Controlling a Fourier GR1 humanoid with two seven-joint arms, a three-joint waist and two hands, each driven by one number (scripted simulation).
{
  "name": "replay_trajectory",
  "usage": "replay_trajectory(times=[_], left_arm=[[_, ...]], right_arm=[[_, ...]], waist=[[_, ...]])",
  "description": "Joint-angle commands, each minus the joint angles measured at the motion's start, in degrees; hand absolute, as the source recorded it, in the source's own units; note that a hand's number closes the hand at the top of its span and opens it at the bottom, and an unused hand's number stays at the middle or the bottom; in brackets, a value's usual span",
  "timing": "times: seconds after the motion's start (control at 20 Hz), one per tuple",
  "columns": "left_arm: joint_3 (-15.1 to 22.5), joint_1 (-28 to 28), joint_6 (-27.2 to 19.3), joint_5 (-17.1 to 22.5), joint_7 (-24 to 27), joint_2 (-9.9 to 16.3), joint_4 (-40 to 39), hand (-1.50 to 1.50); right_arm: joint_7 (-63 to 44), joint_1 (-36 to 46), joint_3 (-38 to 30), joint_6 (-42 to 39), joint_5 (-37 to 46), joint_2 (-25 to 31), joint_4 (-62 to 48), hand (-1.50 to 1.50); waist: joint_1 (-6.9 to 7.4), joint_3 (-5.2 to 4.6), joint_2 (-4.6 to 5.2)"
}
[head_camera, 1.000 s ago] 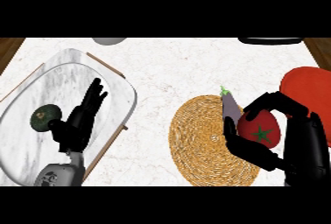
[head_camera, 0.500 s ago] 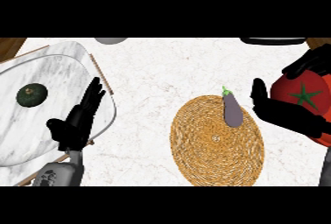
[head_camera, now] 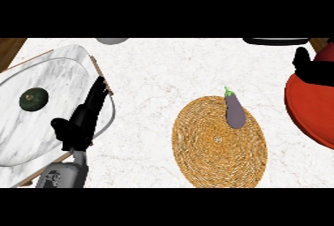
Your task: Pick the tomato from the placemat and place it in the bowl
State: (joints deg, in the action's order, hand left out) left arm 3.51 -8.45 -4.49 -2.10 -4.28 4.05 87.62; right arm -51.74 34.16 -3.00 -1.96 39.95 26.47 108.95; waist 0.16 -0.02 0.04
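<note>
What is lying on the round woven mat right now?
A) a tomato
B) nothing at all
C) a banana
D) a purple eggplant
D: a purple eggplant with a green stem lies on the upper right part of the woven placemat; no tomato shows there.

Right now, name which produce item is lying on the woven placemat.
The purple eggplant, on the placemat's upper right; the dark green one sits on the marble board.

tomato: hidden | right hand (head_camera: 306,66): mostly cut off | bowl (head_camera: 313,110): cut off
</note>
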Motion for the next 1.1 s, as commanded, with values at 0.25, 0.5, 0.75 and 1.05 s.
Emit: replay_trajectory(times=[0.25, 0.5, 0.75, 1.05], left_arm=[[-0.7, -0.8, 0.2, 0.1, -0.5, 0.1, 0.1, 0.00], [-1.3, -0.4, 1.4, 0.7, 1.1, 0.3, -0.9, 0.00], [0.0, -0.9, 0.4, -1.2, -2.1, -0.1, 2.4, 0.00], [-1.3, -0.8, 1.3, 0.2, -1.0, 0.1, 0.9, 0.00]], right_arm=[[16.3, -6.4, -6.4, 1.6, 2.7, 8.5, -17.4, 1.50], [24.0, -6.7, -9.3, 9.0, 4.0, 6.8, -29.2, 1.50], [32.0, -6.1, -12.9, 11.4, 3.8, 9.9, -39.8, 1.50], [40.8, -7.8, -14.7, 9.7, -1.0, 8.8, -51.8, 1.50]], waist=[[0.01, 0.05, 0.14], [0.22, 0.03, 0.12], [0.30, 0.04, 0.07], [0.28, 0.06, 0.11]])
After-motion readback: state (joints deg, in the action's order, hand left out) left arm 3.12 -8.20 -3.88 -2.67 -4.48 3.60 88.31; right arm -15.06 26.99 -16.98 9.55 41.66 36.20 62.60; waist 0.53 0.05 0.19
